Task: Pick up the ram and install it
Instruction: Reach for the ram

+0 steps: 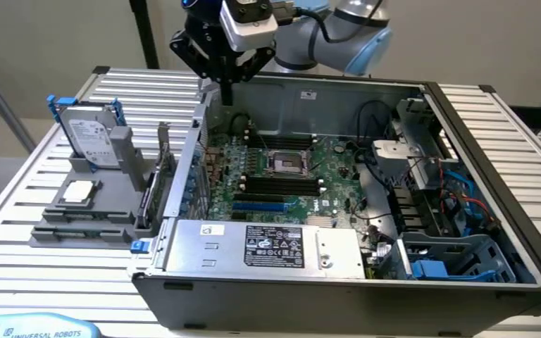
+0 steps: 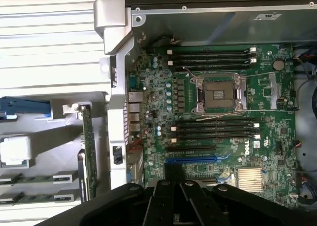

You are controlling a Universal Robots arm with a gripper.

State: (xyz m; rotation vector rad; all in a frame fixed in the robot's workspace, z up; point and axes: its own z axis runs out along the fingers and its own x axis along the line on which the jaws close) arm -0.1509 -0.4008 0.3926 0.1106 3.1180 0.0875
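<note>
Here, exterior view: the hand (image 1: 225,95) hangs over the wall of the open computer case (image 1: 346,102) on the exterior view's left, above the edge of the motherboard (image 1: 280,169). It is clenched, and no green stick is seen in it. The ram (image 1: 82,231) lies well apart from it, outside the case, in the lowest step of the grey holder (image 1: 54,241) on the slatted surface (image 1: 17,282). Between hand and ram stand the upright expansion card (image 1: 163,176) and the case wall — a low path toward the holder would likely clip one of them.

Wrist view: the hand (image 2: 177,186) looks down on the black memory slots (image 2: 213,129) that flank the processor socket (image 2: 220,92). The ram (image 2: 37,178) and a second stick (image 2: 37,198) lie side by side in the holder, close together. A grasp set slightly off could catch the neighbour or lift the ram tilted. A tilted or shifted stick would probably jam at a slot mouth rather than seat — and pressing on it then could stress the board.
</note>
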